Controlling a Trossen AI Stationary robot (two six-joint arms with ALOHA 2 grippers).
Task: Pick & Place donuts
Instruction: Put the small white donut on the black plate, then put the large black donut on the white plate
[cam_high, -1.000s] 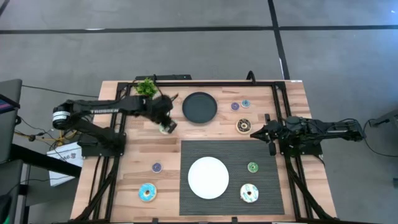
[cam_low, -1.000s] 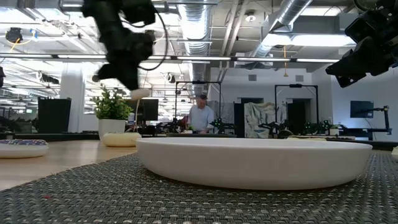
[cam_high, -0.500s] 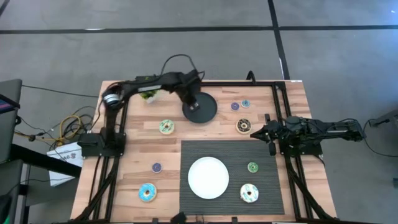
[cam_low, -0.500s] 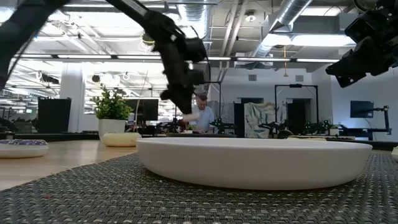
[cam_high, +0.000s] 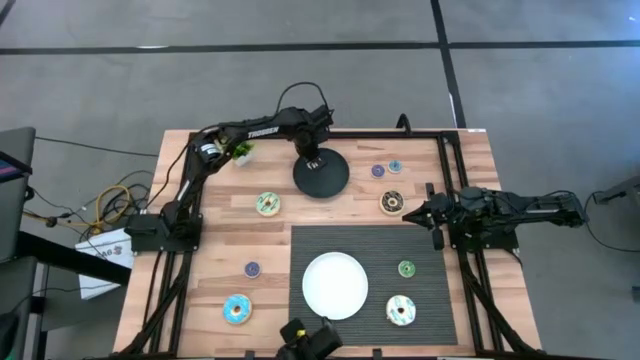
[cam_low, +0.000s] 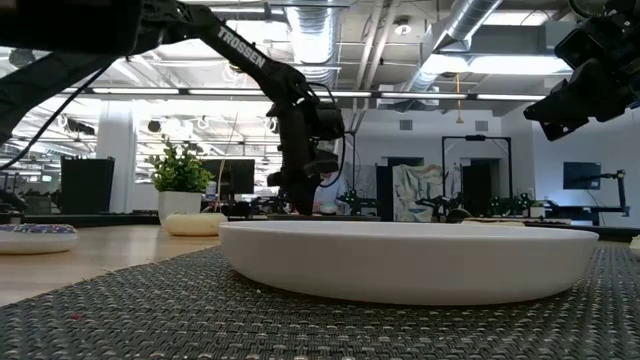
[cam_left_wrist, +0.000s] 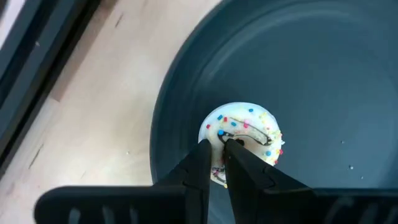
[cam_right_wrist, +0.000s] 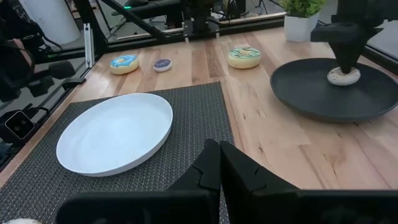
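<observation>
My left gripper (cam_high: 315, 166) reaches down onto the black round plate (cam_high: 335, 180) at the table's far middle and is shut on a white sprinkled donut (cam_left_wrist: 249, 138). The donut also shows in the right wrist view (cam_right_wrist: 344, 76). My right gripper (cam_right_wrist: 219, 155) is shut and empty, waiting at the right near the brown donut (cam_high: 392, 202). A white-green donut (cam_high: 267, 204), a blue donut (cam_high: 237, 309) and a pale donut (cam_high: 401, 310) lie flat on the table. Minis lie apart: purple (cam_high: 251, 269), purple (cam_high: 377, 171), blue (cam_high: 395, 166), green (cam_high: 406, 268). My left gripper pinches the donut's ring on one side (cam_left_wrist: 219, 134), one fingertip (cam_left_wrist: 235, 144) at the hole and the other (cam_left_wrist: 202, 148) outside the rim. The fingers come from above, pointing down. The donut lies flat with its underside on the black plate (cam_right_wrist: 373, 93).
The white round plate (cam_high: 335, 285) sits on a dark woven mat (cam_high: 440, 300) at the near middle. A small potted plant (cam_high: 238, 148) stands at the far left. Black frame rails (cam_high: 450, 170) run along the table's sides. A dark object (cam_high: 305, 340) pokes in at the near edge.
My left gripper has carried the white sprinkled donut from above the white-green donut toward the far right, over to the black plate, and has gone down until the donut rests on the plate. My right arm has kept still.
</observation>
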